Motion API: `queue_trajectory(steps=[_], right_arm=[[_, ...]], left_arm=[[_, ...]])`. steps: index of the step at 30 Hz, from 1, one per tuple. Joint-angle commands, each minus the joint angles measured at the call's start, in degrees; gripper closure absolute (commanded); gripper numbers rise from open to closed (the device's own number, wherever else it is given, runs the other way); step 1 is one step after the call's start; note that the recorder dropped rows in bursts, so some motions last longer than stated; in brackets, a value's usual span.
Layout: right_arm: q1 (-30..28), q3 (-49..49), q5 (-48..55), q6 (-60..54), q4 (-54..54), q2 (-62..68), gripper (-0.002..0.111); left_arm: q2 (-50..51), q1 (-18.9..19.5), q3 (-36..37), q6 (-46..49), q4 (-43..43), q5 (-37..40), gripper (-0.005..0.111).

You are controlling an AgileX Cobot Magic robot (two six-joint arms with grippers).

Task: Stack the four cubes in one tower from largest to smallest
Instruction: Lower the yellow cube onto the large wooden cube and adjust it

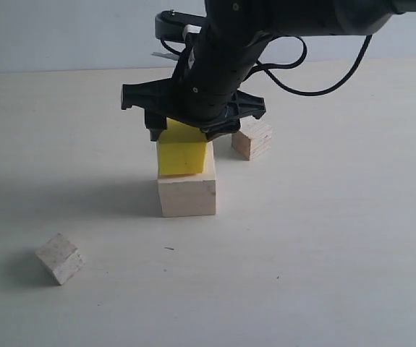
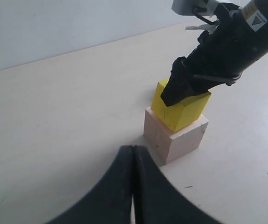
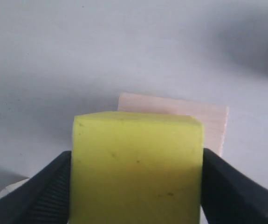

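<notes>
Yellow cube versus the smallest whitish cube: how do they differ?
Colour: the yellow cube is bright yellow, the smallest whitish cube pale grey-white. Size: the yellow cube is clearly larger than the whitish cube. Place: the yellow cube sits on the large pale cube, clamped by the right gripper; the whitish cube lies alone on the table, untouched. Both are cubes.

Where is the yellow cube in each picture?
Exterior view: yellow cube near the middle, under the black arm.
Left wrist view: yellow cube beyond the shut left tool.
Right wrist view: yellow cube close up, gripped by the right tool.
Shared landmark: the big pale cube under it.
</notes>
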Motion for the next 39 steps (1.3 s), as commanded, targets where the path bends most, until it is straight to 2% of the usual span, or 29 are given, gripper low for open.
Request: queue_trajectory(steps=[1,32,35,39], right_arm=[[0.1,-0.4,0.7,2.9,-4.6,-0.1,0.108],[0.8,-0.4,0.5,4.7,-5.2,-0.1,0.108],[0.8,-0.4,0.4,4.7,-5.2,-0.1,0.101],[0.8,-0.4,0.4,4.8,-5.2,-0.1,0.086]], left_arm=[[-0.2,0.1,0.2,-0.6,-0.5,-0.9,0.107],[-0.2,0.1,0.2,-0.6,-0.9,-0.9,0.107],[-0.2,0.1,0.2,-0.6,-0.9,-0.9,0.107],[-0.2,0.1,0.2,-0.6,-0.9,-0.9,0.107]])
